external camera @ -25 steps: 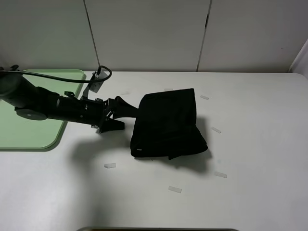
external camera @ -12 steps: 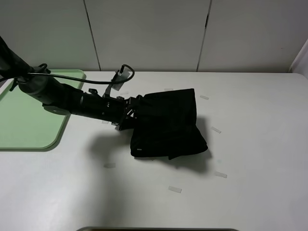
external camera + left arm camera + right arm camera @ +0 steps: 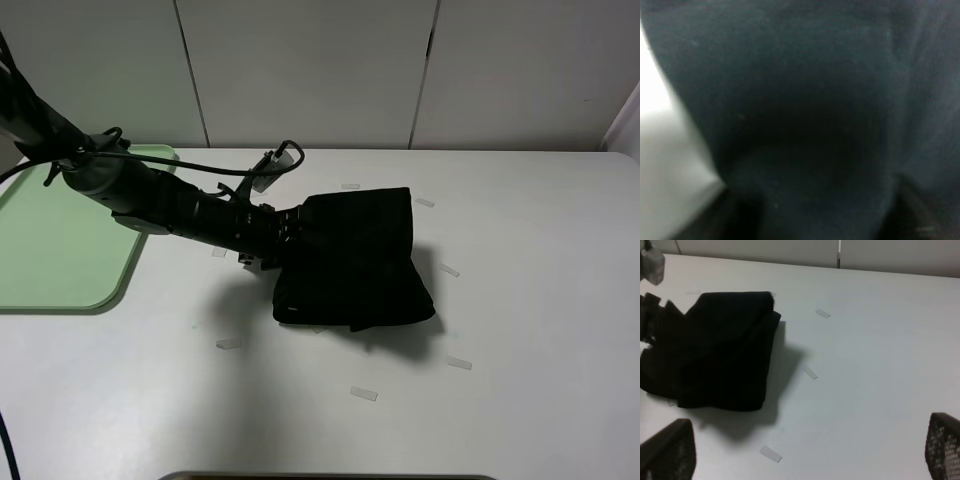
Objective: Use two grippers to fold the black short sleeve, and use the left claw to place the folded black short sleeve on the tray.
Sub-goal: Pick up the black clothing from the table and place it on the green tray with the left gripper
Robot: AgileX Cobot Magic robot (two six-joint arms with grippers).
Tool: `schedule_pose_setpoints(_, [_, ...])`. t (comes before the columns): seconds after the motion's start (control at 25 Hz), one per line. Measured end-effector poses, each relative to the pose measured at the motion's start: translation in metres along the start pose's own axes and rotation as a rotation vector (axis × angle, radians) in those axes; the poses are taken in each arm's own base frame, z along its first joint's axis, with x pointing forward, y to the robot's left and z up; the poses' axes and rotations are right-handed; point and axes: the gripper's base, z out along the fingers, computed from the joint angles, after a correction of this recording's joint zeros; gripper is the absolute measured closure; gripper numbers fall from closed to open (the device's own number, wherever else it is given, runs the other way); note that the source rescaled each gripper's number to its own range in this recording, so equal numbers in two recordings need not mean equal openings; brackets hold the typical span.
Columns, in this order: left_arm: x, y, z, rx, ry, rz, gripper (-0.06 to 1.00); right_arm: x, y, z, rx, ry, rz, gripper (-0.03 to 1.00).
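Observation:
The folded black short sleeve (image 3: 355, 260) lies as a thick bundle at the middle of the white table; it also shows in the right wrist view (image 3: 715, 350). My left gripper (image 3: 288, 236) has reached the bundle's left edge, and its fingertips merge with the dark cloth. The left wrist view is filled with blurred black cloth (image 3: 805, 115), so the jaws do not show. My right gripper (image 3: 805, 455) is open and empty, well back from the shirt, and is out of the exterior high view. The green tray (image 3: 60, 260) sits at the far left.
Several small strips of clear tape (image 3: 363, 394) lie on the table around the shirt. A cable (image 3: 200, 170) loops over the left arm. The table's far edge meets a white panelled wall.
My left arm has moved right from near the tray until its gripper meets the shirt's left edge. The shirt has shifted only slightly.

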Motion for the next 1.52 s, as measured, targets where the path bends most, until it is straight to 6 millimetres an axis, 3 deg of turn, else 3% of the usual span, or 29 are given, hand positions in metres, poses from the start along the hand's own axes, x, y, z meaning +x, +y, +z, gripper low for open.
schedule_pose_setpoints(0.08, [0.000, 0.001, 0.001, -0.012, -0.001, 0.004, 0.67, 0.000, 0.000, 0.000, 0.000, 0.000, 0.000, -0.03])
schedule_pose_setpoints(0.16, [0.000, 0.001, 0.001, -0.021, -0.002, 0.022, 0.79, 0.000, 0.000, 0.000, 0.000, 0.000, 0.000, -0.03])
schedule_pose_setpoints(0.36, [-0.006, -0.003, -0.007, -0.059, -0.025, 0.089, 0.79, 0.000, 0.000, 0.000, 0.000, 0.000, 0.000, -0.03])
schedule_pose_setpoints(0.44, [-0.013, -0.004, -0.019, -0.107, -0.036, 0.157, 0.79, 0.000, 0.000, 0.000, 0.000, 0.000, 0.000, -0.03])
schedule_pose_setpoints(0.8, [-0.048, -0.005, -0.115, -0.349, -0.008, 0.599, 0.79, 0.000, 0.000, 0.000, 0.000, 0.000, 0.000, -0.03])
schedule_pose_setpoints(1.2, [-0.059, 0.054, -0.191, -0.663, 0.023, 0.602, 0.79, 0.000, 0.000, 0.000, 0.000, 0.000, 0.000, -0.03])
schedule_pose_setpoints(1.52, [-0.061, 0.089, -0.237, -0.836, -0.014, 0.573, 0.79, 0.000, 0.000, 0.000, 0.000, 0.000, 0.000, -0.03])
